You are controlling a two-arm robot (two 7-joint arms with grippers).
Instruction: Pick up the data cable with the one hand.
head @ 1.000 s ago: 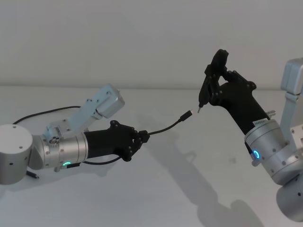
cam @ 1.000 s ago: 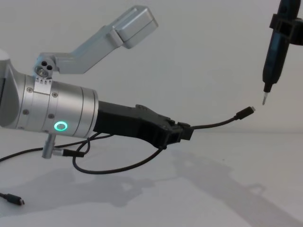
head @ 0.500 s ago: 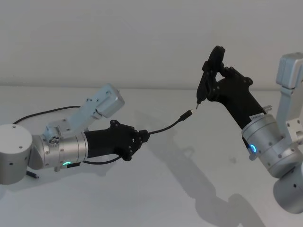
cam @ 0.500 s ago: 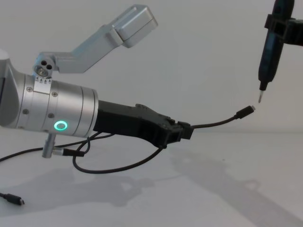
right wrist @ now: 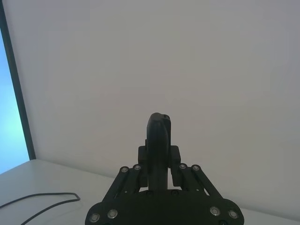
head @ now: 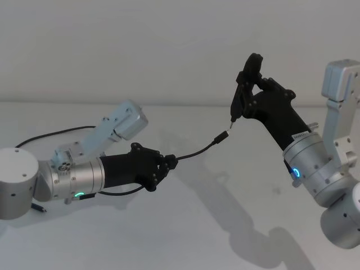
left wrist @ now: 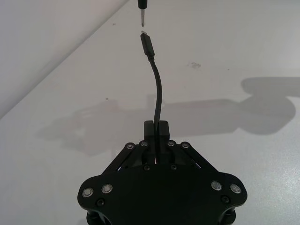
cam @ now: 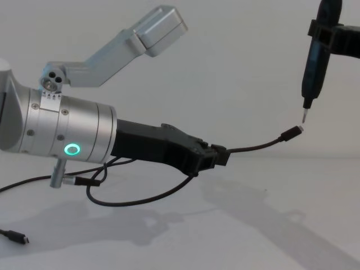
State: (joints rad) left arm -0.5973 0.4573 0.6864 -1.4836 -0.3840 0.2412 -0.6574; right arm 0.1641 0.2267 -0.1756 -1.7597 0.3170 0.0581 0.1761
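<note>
Between the closed fingers of the left pincer [cam: 216, 157], clear above the desk [head: 185, 225]: the data cable [cam: 256, 147], light and springy; best gripped near the plug. Just beyond its tip, right pincer [head: 247, 84] clamped on a pen-like tool [cam: 312, 67].

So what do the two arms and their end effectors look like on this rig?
Both arms are silver cylinders with bolted joints. Each wrist carries a glowing ring, green on the left arm and blue-green on the right, plus a pale grey boxy camera on a bracket. The left end effector and the right end effector are matte black and angular, with linkage fingers pinned by small silver screws.
</note>
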